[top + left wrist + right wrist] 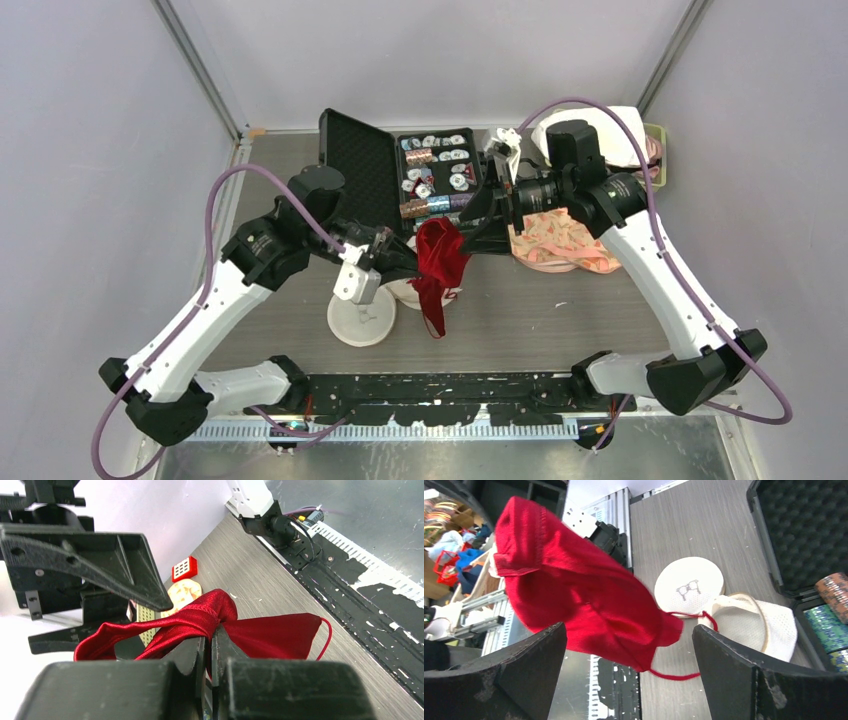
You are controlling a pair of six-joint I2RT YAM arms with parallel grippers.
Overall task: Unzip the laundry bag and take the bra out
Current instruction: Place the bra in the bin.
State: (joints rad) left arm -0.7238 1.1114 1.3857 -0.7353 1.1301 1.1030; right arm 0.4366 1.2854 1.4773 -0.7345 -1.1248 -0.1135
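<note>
**Near edge.** Black mounting rail carrying both arm bases, on the grey table.

**Laundry bag**. White, round, mesh, lying open on the table in two parts: a flat disc with a small spectacles mark towards the near side, and a domed mesh half just beyond it.

**Bra**. Red, satin-like, out of the bag and held up off the table over the domed half.
- Position to claw: bunched fabric is pinched at the tips of the left gripper, whose jaws are closed tight on it. The rest hangs free below those tips.
- Axis: in the overhead view its length runs far to near. The gathered mass sits at the far end, and a thin strap loop trails towards the rail.
- A strap crosses near the bag's rim in the right wrist view; whether it touches cannot be told.

**Right gripper**. Jaws spread wide and holding nothing. It sits just beyond and right of the bra, facing it. Contact cannot be told.

**Peach patterned garment**. Crumpled under the right arm.

**Black case**. Open, with a foam-lined lid at left and trays of small items at right.

**White bundle**. At the far right corner.
</note>
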